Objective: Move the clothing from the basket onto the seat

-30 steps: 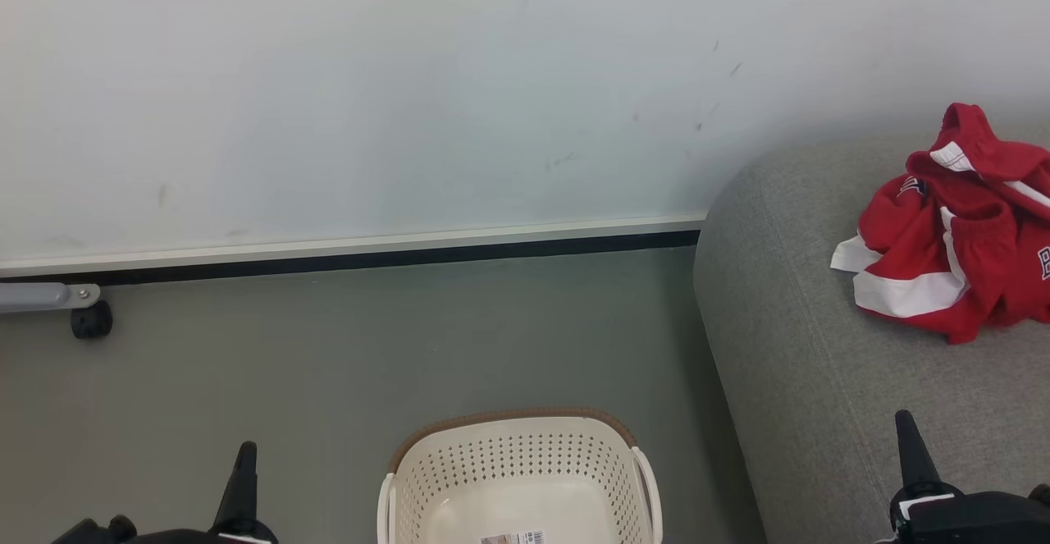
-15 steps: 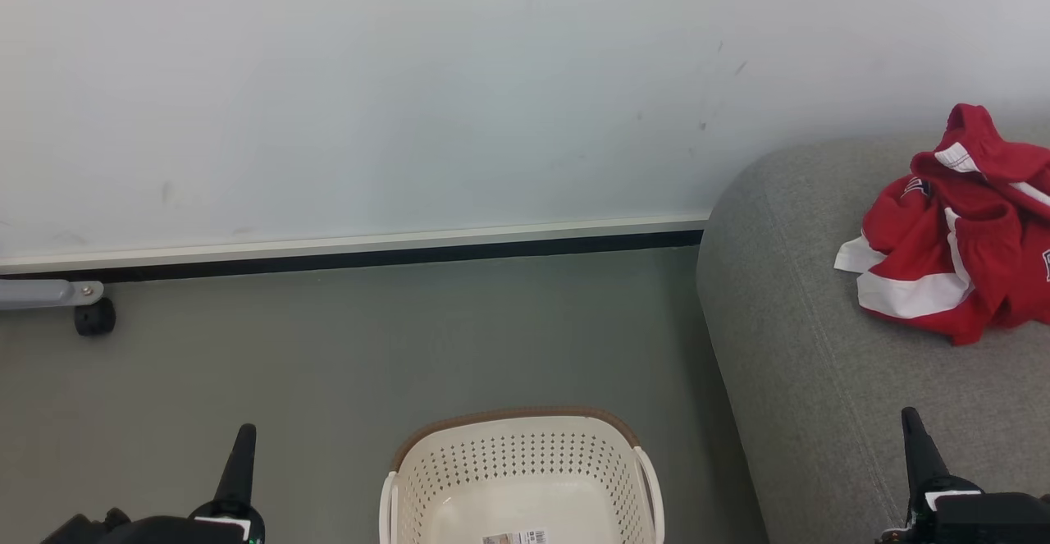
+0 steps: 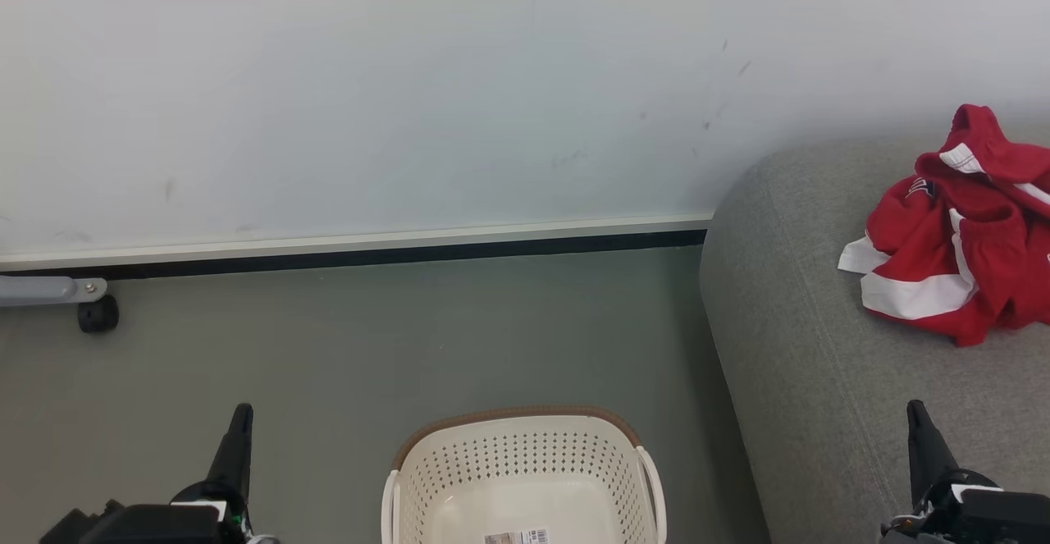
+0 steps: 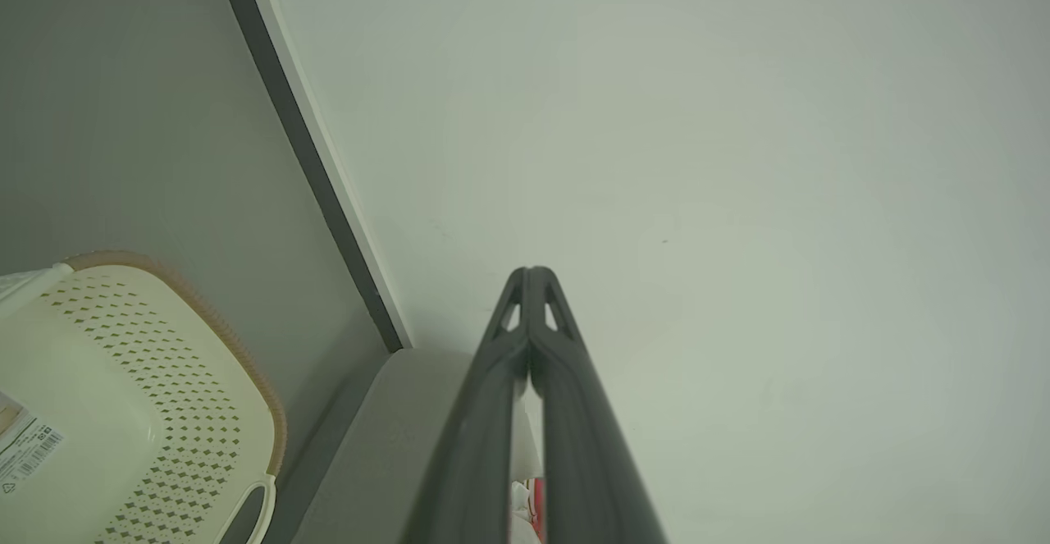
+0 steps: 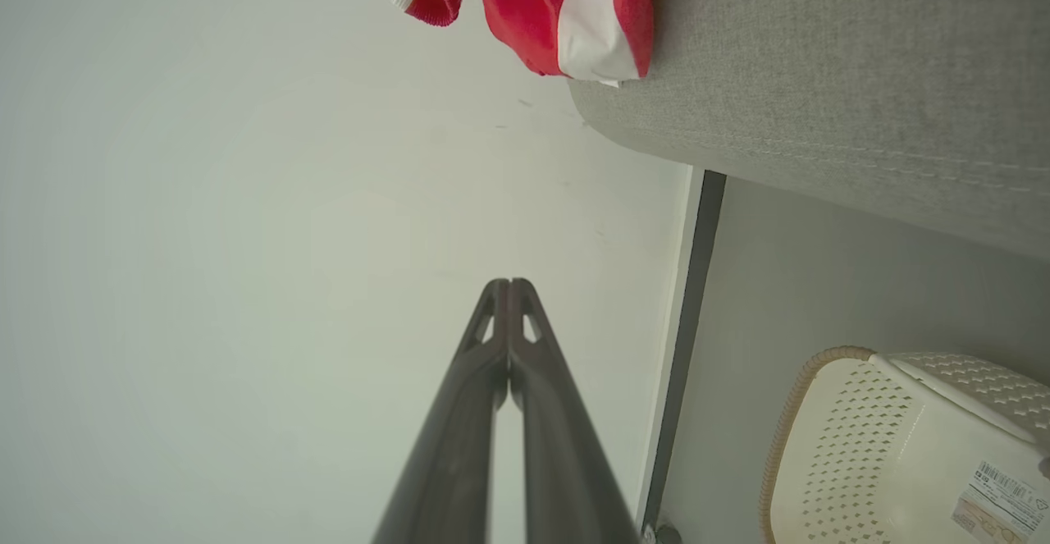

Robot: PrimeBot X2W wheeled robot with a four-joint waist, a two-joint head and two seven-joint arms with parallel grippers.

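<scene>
A crumpled heap of red thin-fabric sports clothing with white panels (image 3: pixel 956 257) lies on the large grey upholstered sofa seat (image 3: pixel 804 347), toward its far edge by the white wall. The cream-white perforated plastic laundry basket with a brown woven-look rim (image 3: pixel 517 413) stands on the grey floor just beside the seat's rounded end. The left gripper (image 3: pixel 240 417) and right gripper (image 3: pixel 917 417) flank the basket, the right one over the seat — each with its two dark fingers pressed tip to tip, gripping nothing.
</scene>
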